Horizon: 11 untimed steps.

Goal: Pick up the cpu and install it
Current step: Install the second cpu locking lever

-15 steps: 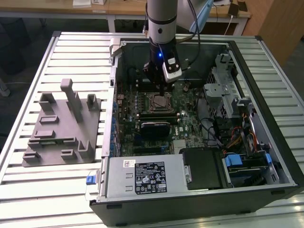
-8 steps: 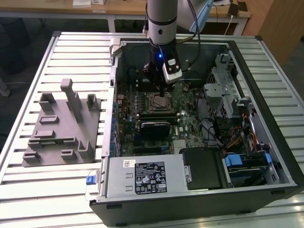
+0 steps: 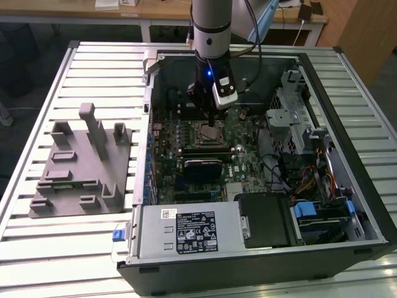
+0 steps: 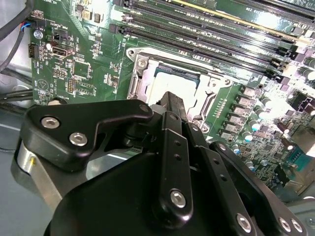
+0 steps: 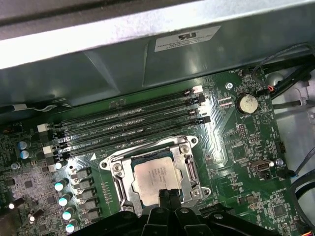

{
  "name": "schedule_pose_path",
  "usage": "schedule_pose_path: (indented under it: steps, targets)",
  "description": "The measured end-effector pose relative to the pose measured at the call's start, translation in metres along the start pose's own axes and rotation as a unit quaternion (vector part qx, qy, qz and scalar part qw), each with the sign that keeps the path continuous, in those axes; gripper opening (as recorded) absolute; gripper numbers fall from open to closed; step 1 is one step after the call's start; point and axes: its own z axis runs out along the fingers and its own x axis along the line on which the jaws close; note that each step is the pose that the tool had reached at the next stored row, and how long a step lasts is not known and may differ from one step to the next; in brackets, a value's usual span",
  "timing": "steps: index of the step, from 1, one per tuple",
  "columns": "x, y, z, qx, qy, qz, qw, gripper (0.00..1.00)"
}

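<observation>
cpu [image 5: 156, 178] edge behind claw [image 5: 168, 194]

My exterior view looks down from high over the open computer case [image 3: 260, 155]. Both my wrist views sit close above the socket [image 5: 156, 174], probably from opposite sides.

The tabletop [image 3: 56, 248] is pale metal, ribbed with long slats running across it. Behind it, along the far side, stand light wooden desks [image 3: 155, 11] on white legs [image 3: 145, 30], with cables hanging at the exterior view's right. A wooden panel [image 3: 366, 31] fills that far corner. The dark floor [image 3: 31, 56] lies in shadow beneath.
</observation>
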Motion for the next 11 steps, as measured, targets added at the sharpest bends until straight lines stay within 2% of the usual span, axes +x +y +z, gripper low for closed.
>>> schedule_pose_path:
  steps: [5,11]
  targets:
    - [-0.0001,-0.0001,-0.0011,0.0001,0.0,0.0,1.0,0.11]
    - [-0.0009,0.0001,-0.0093,0.0,0.0,0.0,1.0,0.11]
